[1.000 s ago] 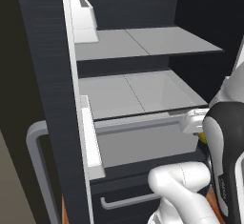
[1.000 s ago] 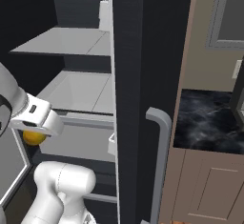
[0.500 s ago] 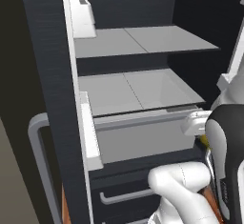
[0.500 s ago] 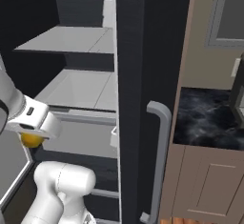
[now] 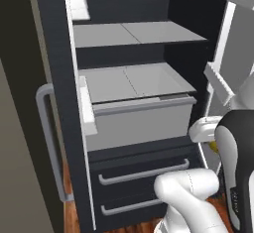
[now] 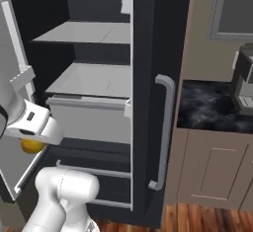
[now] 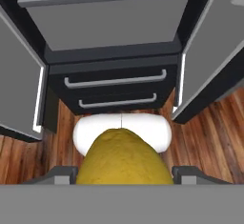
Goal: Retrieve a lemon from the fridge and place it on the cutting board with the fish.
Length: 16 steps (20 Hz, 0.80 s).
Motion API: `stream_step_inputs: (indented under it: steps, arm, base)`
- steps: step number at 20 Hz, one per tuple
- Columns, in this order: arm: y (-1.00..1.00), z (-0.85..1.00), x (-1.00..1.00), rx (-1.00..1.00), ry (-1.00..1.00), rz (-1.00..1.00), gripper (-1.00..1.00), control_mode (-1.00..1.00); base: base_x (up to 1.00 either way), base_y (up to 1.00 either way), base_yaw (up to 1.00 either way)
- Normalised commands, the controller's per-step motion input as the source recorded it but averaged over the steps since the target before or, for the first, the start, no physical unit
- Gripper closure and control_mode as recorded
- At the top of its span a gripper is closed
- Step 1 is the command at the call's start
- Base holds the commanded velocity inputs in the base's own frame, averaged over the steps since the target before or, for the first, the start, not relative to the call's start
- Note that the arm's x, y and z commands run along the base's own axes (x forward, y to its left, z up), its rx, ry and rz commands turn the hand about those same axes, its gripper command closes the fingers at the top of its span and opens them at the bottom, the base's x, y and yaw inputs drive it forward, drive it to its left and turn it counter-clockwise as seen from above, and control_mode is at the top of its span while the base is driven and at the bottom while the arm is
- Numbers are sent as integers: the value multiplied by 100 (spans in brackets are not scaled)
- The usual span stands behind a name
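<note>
Lemon (image 7: 123,160) clamped in end effector (image 7: 125,174)

You have one lemon (image 7: 123,158) in front of you, and one fridge (image 5: 134,108) with two doors standing open. Inside it you can count two grey shelves (image 5: 136,32), one pulled-out grey bin (image 5: 141,118) and two lower drawers (image 5: 144,172). To the right there is one counter (image 6: 212,108) carrying one coffee machine (image 6: 244,80).

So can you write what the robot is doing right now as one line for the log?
phase: carrying | fingers: shut on small yellow-orange lemon | tall dark charcoal fridge: both doors open | lemon: outside fridge, above wooden floor
</note>
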Motion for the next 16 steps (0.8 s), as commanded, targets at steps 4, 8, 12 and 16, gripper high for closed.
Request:
stream_step_inputs:
  steps: [4,8,12,16]
  arm:
    - [0,0,0,0,0,0,100,100]
    - [0,0,0,0,0,0,100,100]
    - [0,0,0,0,0,0,100,100]
    - [0,0,0,0,0,0,100,100]
  base:
    - [-64,-27,-16]
    - [-64,-43,-22]
    - [-31,-62,-23]
    - [-24,-64,-26]
